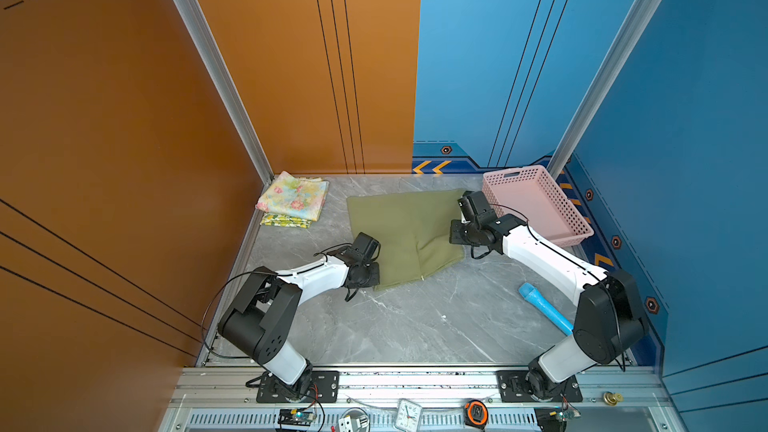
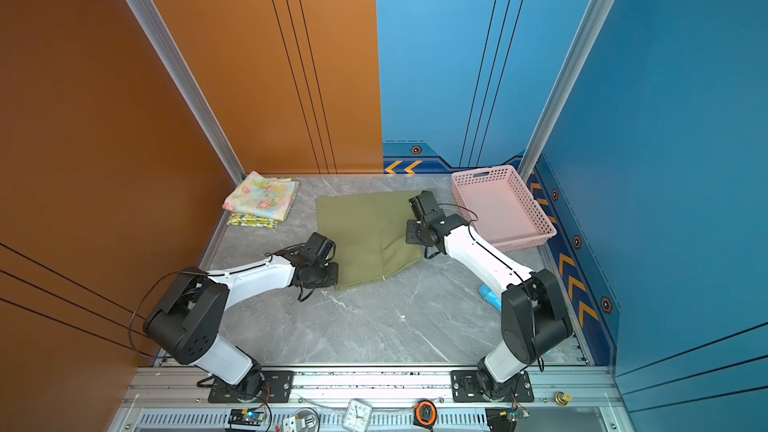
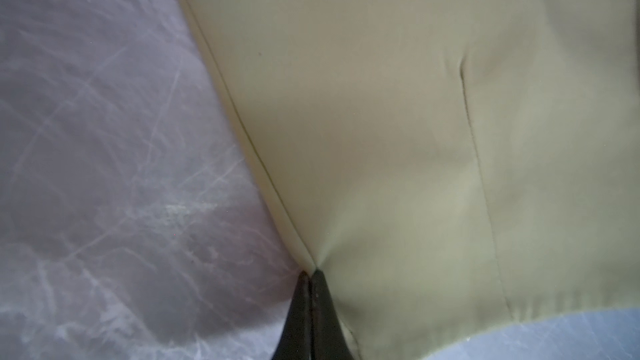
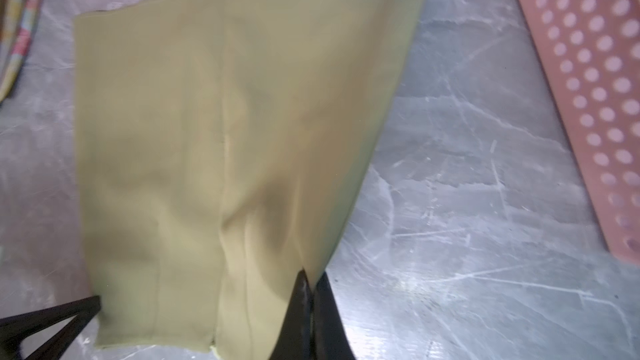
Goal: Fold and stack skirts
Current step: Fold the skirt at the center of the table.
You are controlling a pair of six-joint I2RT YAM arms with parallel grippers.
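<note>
The olive green skirt (image 1: 405, 230) (image 2: 368, 230) lies in the middle of the table, its right side lifted. My left gripper (image 3: 310, 273) (image 1: 374, 277) is shut on its near left corner, and the cloth (image 3: 398, 133) puckers at the fingertips. At the near right edge my right gripper (image 4: 313, 277) (image 1: 456, 238) is shut, pinching the cloth (image 4: 225, 133). At the back left, the folded floral skirt (image 1: 293, 199) (image 2: 262, 197) rests on top of the folded lemon-print skirt (image 1: 286, 221) (image 2: 253, 221).
A pink perforated basket (image 1: 515, 171) (image 2: 482, 174) (image 4: 588, 64) stands at the back right, close to my right arm. A light blue cylindrical object (image 1: 544, 307) lies on the table at the near right, partly under that arm. Orange and blue walls enclose the table.
</note>
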